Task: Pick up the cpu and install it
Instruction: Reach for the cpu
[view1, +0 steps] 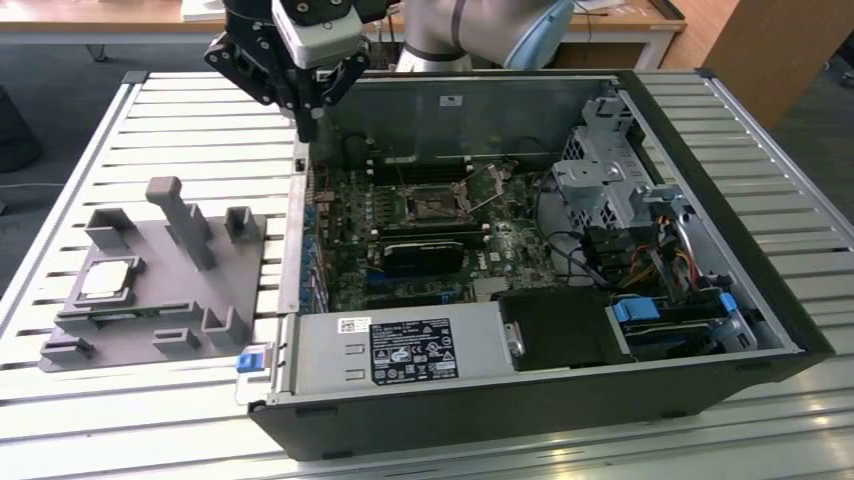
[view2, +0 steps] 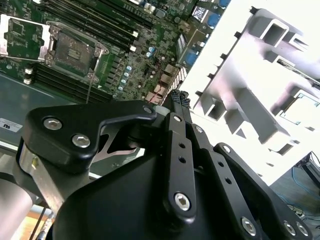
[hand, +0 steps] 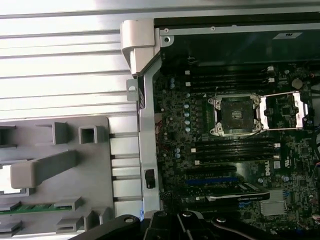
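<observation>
The gripper (view1: 307, 125) hangs clenched and empty. The cpu (view1: 110, 279) lies flat in the fixture (view1: 200, 300) at the exterior view's left. A good grasp calls for a centred, level approach.

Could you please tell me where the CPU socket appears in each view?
Exterior view: the CPU socket sits mid-motherboard inside the case.
First wrist view: the socket lies between memory slots, hinged plate open beside it.
Second wrist view: likewise, beyond the gripper.
Shared landmark: the grey fixture tray.
</observation>
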